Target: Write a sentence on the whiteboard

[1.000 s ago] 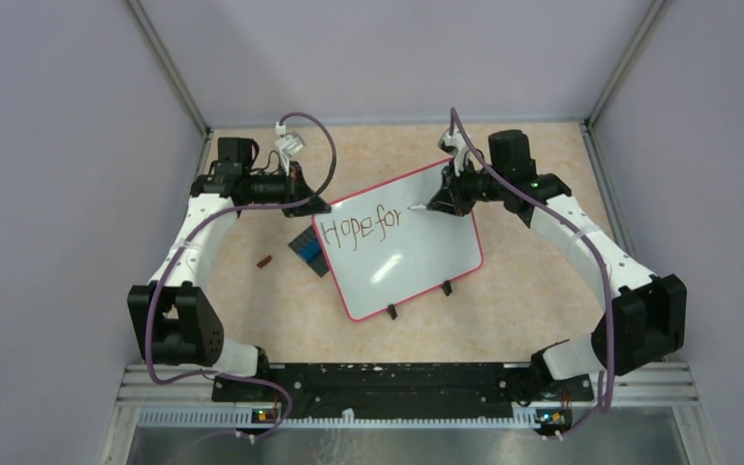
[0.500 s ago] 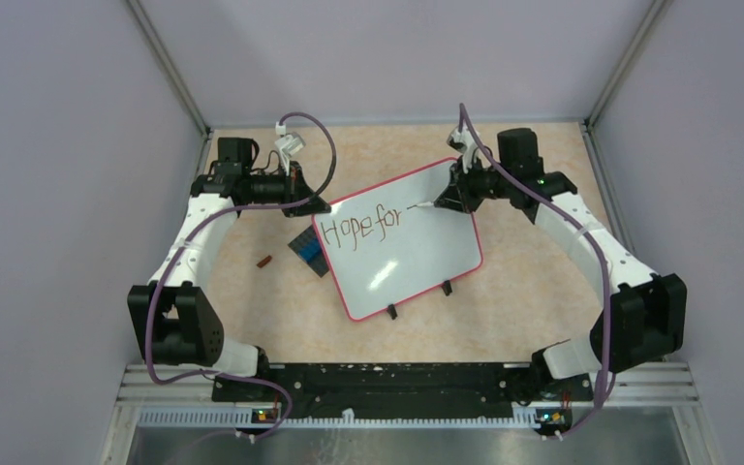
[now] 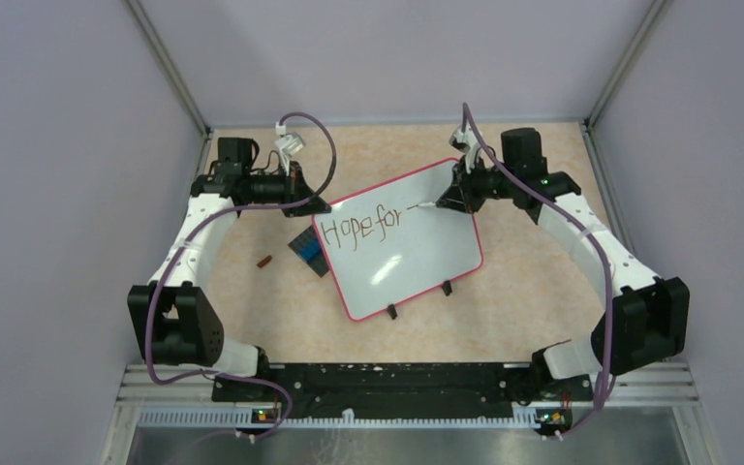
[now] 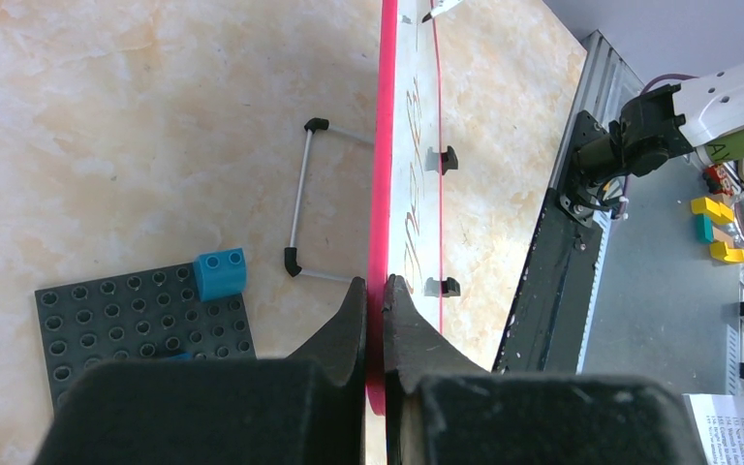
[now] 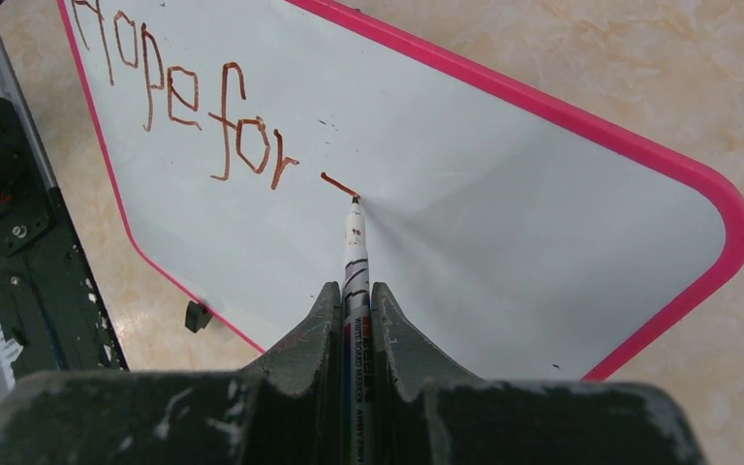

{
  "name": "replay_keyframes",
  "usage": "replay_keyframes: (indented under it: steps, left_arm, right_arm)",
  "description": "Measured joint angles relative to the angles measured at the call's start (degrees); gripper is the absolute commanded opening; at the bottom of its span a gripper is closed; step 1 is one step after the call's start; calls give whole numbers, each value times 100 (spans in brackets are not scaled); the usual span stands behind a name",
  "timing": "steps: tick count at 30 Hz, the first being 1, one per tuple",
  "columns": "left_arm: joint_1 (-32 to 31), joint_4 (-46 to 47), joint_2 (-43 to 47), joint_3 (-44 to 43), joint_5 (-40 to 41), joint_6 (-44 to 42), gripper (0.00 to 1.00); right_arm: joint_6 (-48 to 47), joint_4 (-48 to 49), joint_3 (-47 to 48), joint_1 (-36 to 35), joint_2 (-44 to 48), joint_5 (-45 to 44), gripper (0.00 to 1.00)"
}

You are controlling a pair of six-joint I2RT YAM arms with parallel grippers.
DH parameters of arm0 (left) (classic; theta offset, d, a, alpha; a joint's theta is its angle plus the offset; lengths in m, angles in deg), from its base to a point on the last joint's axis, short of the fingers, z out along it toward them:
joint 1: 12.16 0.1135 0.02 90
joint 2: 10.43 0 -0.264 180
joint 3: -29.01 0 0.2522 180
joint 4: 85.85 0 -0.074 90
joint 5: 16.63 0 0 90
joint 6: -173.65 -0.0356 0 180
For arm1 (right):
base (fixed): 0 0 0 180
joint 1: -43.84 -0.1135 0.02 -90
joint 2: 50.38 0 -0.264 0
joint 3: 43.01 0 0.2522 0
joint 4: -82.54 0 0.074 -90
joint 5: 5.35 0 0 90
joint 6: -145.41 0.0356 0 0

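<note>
"What is new?"

"A second ago my right hand was over the end of 'for'. Now it has slid a bit to the right. A short line sits after that word, and it was not there before."

"What is in that hand?"

"The pen. My two fingers are almost closed and squeeze it from both sides. Its tip touches the board right at the end of the new line."

"And your other hand?"

"My left hand is pinched tight on the pink edge of the board, at its far left corner. It has not moved. I think it keeps the board from sliding while I write."

"Where is the board?"

"In the middle of the table, between my two arms. It is turned a bit crooked, with its two black feet on the side near me."

"Is the sentence done?"

"No. It only says 'Hope for'. I guess the new line is the start of the next word. There is lots of white room left below."
</note>
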Motion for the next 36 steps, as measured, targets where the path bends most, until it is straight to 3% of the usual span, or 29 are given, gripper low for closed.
replay_keyframes:
  steps: [36]
  left_arm:
    - [0, -2, 4, 2, 28, -2, 0]
  right_arm:
    - [81, 254, 282, -17, -275, 229, 0]
